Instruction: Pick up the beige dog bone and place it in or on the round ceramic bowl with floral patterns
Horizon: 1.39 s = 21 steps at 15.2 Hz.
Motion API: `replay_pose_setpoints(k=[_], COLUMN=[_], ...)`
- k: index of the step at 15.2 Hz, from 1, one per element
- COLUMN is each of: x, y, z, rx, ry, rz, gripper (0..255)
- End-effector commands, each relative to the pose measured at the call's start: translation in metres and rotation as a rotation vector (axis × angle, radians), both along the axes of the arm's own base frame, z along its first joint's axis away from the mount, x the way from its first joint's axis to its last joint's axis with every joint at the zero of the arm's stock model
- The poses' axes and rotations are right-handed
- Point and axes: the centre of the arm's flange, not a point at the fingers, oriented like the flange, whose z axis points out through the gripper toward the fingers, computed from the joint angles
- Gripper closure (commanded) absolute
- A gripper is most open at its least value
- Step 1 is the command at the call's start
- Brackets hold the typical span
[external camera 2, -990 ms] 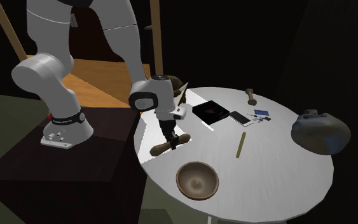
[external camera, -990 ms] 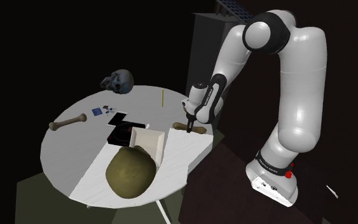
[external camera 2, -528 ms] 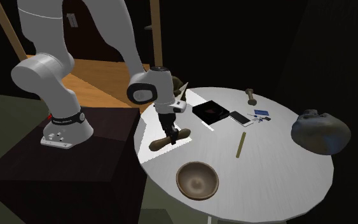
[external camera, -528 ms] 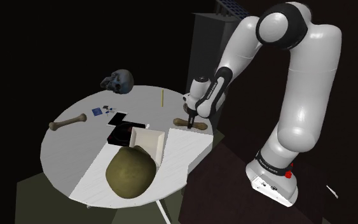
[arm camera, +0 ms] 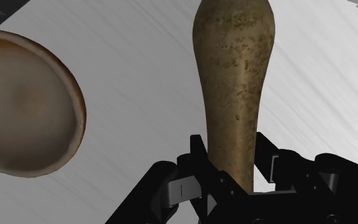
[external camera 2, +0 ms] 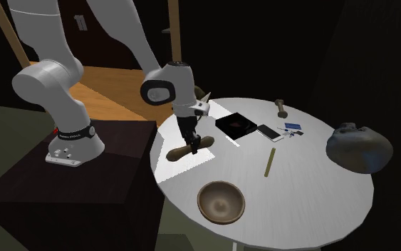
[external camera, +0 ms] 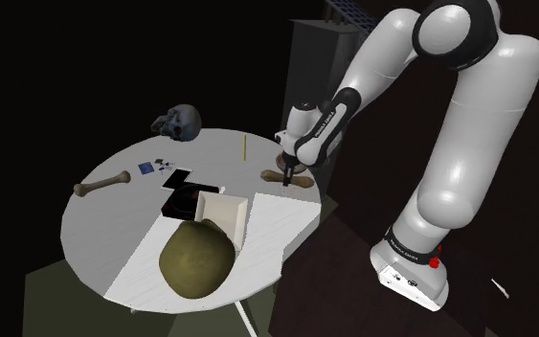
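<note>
- The all-black two-finger pincer (arm camera: 231,167) is clamped on the shaft of the long beige dog bone (arm camera: 234,76). It grips near the middle, probably so the bone rides balanced.
- The bone hangs just above the round white table (external camera 2: 313,178), by the edge nearest the stand. A second ago it lay on that surface and the arm stood lower.
- Farther along that edge, the round brown bowl (external camera 2: 221,201) sits open side up and empty, ready to receive the bone.
</note>
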Motion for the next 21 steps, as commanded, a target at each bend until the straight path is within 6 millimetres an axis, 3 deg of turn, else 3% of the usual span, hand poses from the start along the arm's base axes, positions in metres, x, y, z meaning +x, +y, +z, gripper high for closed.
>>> replay_pose_setpoints(k=[1, 6, 21], x=[-0.002, -0.002, 0.098], y=[-0.001, -0.001, -0.172], z=[0.011, 0.037, 0.039], rx=[0.0, 0.0, 0.0], ry=[0.0, 0.0, 0.0], rz=[0.0, 0.0, 0.0], gripper=[255, 255, 255])
